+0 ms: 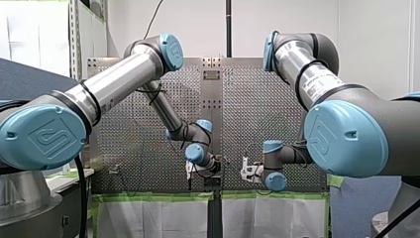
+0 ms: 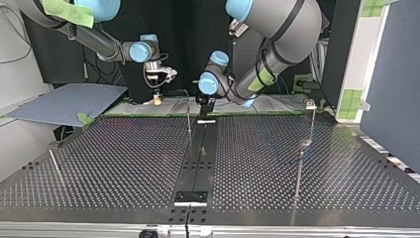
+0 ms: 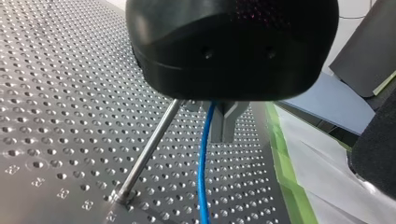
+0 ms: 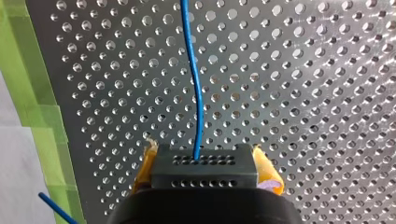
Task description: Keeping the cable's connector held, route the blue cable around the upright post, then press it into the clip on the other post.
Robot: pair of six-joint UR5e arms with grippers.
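Observation:
In the right wrist view my right gripper (image 4: 204,164) is shut on the black connector (image 4: 204,173), with yellow pads (image 4: 265,171) on both sides of it. The blue cable (image 4: 196,88) leaves the connector and runs ahead over the perforated plate. In the left wrist view my left gripper (image 3: 223,135) has its metal fingers (image 3: 225,122) shut on the blue cable (image 3: 203,168), which hangs down from them. A slim upright post (image 3: 148,151) stands just beside the fingers. In the top view both grippers hang at the table's far edge, the right (image 2: 157,97) and the left (image 2: 203,102).
A thin post (image 2: 188,118) stands by the black centre strip (image 2: 198,158). A taller post with a clip head (image 2: 310,105) rises at the top view's right, and a short rod (image 2: 54,166) at its left. Green tape (image 4: 32,93) lines the table's edge.

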